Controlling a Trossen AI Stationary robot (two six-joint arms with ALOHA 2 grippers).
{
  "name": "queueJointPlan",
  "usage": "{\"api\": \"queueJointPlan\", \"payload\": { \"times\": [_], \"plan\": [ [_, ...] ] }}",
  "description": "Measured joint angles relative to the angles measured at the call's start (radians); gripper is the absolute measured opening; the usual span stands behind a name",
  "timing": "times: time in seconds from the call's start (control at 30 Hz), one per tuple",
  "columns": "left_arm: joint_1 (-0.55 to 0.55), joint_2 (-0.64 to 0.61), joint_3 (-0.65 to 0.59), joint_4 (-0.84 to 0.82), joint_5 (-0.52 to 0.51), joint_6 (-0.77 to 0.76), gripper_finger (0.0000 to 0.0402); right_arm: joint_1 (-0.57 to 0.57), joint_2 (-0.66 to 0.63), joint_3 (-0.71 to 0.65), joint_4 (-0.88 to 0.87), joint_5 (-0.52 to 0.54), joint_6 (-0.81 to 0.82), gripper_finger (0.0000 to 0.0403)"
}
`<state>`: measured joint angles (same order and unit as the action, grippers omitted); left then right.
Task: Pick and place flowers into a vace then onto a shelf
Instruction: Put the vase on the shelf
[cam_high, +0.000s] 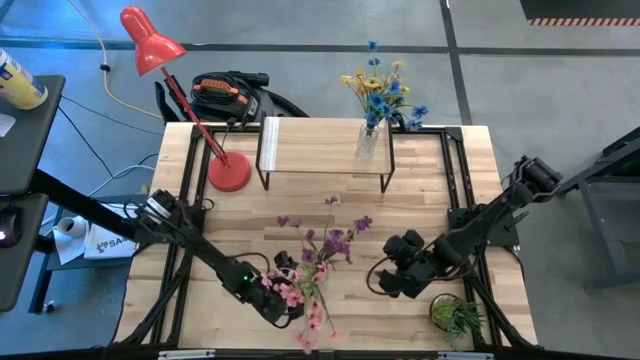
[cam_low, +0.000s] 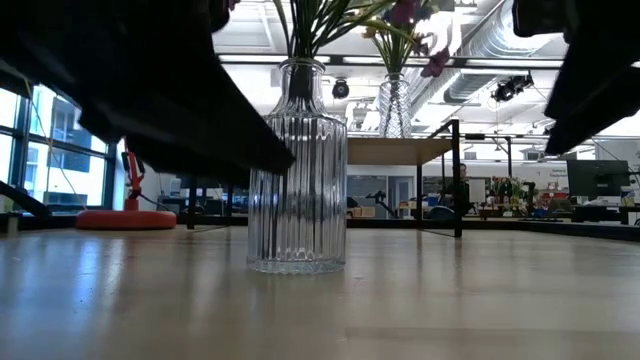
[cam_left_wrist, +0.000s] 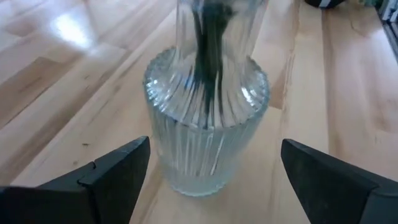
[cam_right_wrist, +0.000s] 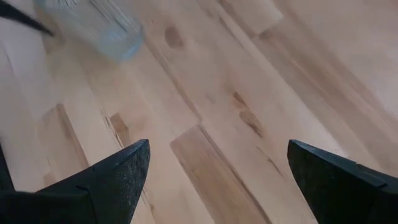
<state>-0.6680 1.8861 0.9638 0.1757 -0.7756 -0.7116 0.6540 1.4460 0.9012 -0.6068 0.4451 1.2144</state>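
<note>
At the near edge of the worktop (cam_high: 200, 320), a small green potted plant (cam_high: 458, 318) stands at the right corner. Just behind it, the right tool (cam_high: 395, 280) hovers over bare wood, its fingers (cam_right_wrist: 93, 180) spread wide and holding nothing. Left of centre, the left tool (cam_high: 290, 308) sits low beside a clear ribbed glass vase (cam_low: 297, 165), fingers (cam_left_wrist: 109, 177) wide apart on either side of the vase body, not closed on it. This vase stands upright on the worktop and holds the pink flowers (cam_high: 305, 298) and purple flowers (cam_high: 335, 238), dark stems visible through the neck in the left wrist view. The blooms lean out over the tool and toward the worktop centre.

Further back, the shelf (cam_high: 320, 135) stands against the far edge, plank top on thin black legs. At its right end a second glass vase (cam_high: 368, 140) stands upright, carrying the blue and yellow flowers (cam_high: 380, 88). Left of the shelf, a red desk lamp (cam_high: 185, 95) rests with its round base on the worktop. Beyond the far edge an orange and black device (cam_high: 225, 95) lies on the floor
</note>
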Motion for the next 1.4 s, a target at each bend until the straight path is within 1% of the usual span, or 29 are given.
{"api": "queueJointPlan", "payload": {
  "times": [0.13,0.23,0.3,0.43,0.53,0.63,0.73,0.9,1.03,1.23,1.4],
  "plan": [
    [0.001,0.021,0.000,0.020,-0.033,-0.004,0.0397,0.000,0.033,0.000,0.020,-0.052,0.001,0.0369],
    [0.003,0.030,-0.001,0.018,-0.074,-0.004,0.0397,0.000,0.072,0.000,0.067,-0.099,-0.003,0.0369],
    [0.014,0.030,-0.001,0.043,-0.077,-0.003,0.0397,0.000,0.099,0.000,0.107,-0.119,-0.008,0.0369],
    [0.039,0.043,0.000,0.079,-0.072,0.009,0.0397,0.000,0.147,0.000,0.167,-0.120,-0.012,0.0369],
    [0.056,0.063,-0.001,0.108,-0.058,0.008,0.0397,0.000,0.165,0.000,0.179,-0.118,-0.018,0.0369],
    [0.063,0.090,-0.001,0.167,-0.023,0.010,0.0397,0.000,0.166,0.000,0.179,-0.112,-0.018,0.0369],
    [0.067,0.112,0.000,0.232,-0.022,0.011,0.0397,0.000,0.166,0.000,0.179,-0.104,-0.018,0.0369],
    [0.081,0.127,0.000,0.240,-0.031,0.018,0.0395,0.000,0.166,0.000,0.179,-0.080,-0.016,0.0369],
    [0.097,0.134,0.000,0.244,-0.029,0.032,0.0374,-0.002,0.166,0.000,0.178,-0.077,-0.017,0.0369],
    [0.134,0.142,0.001,0.249,-0.019,0.032,0.0316,-0.012,0.166,0.000,0.176,-0.070,-0.017,0.0369],
    [0.137,0.142,0.001,0.245,-0.027,0.047,0.0315,-0.026,0.165,0.000,0.174,-0.071,-0.017,0.0369]
  ]
}}
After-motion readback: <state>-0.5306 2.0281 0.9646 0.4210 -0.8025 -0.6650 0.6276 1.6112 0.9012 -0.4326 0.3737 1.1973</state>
